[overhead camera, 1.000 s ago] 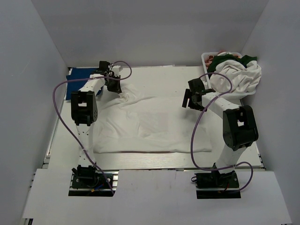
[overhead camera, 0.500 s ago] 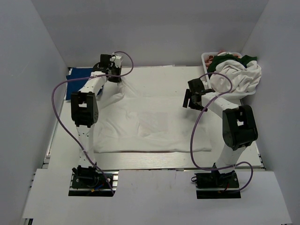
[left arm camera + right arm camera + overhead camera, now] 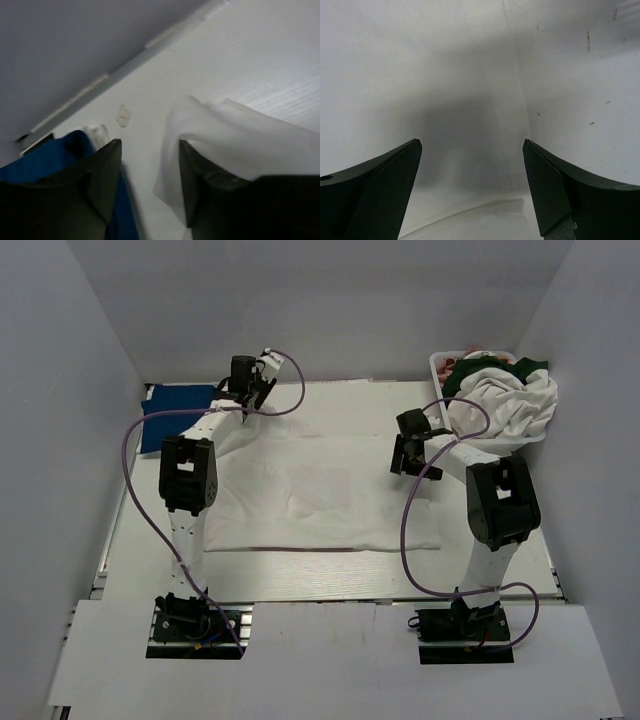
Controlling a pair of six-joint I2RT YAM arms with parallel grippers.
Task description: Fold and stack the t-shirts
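Observation:
A large white t-shirt [image 3: 320, 490] lies spread flat mid-table. My left gripper [image 3: 252, 390] hovers at its far left corner, well above the table. In the left wrist view the left gripper [image 3: 150, 145] is open; a corner of the white t-shirt [image 3: 240, 135] lies behind the right finger [image 3: 200, 185], with a flap hanging beside it. A royal-blue t-shirt [image 3: 178, 405] lies folded at the far left and shows behind the left finger [image 3: 65, 150]. My right gripper [image 3: 410, 455] stands open over the shirt's right edge [image 3: 420, 75], nothing between its fingers.
A white basket [image 3: 437, 362] at the far right holds a heap of t-shirts [image 3: 505, 400], white with dark green [image 3: 470, 375] and pink on top. Grey walls enclose the table [image 3: 330, 405] on three sides. A purple cable loops from each arm.
The left gripper has moved farther back, drawing the shirt's corner out, then opened. The shirt now lies flatter. The right gripper shifted slightly and stayed open.

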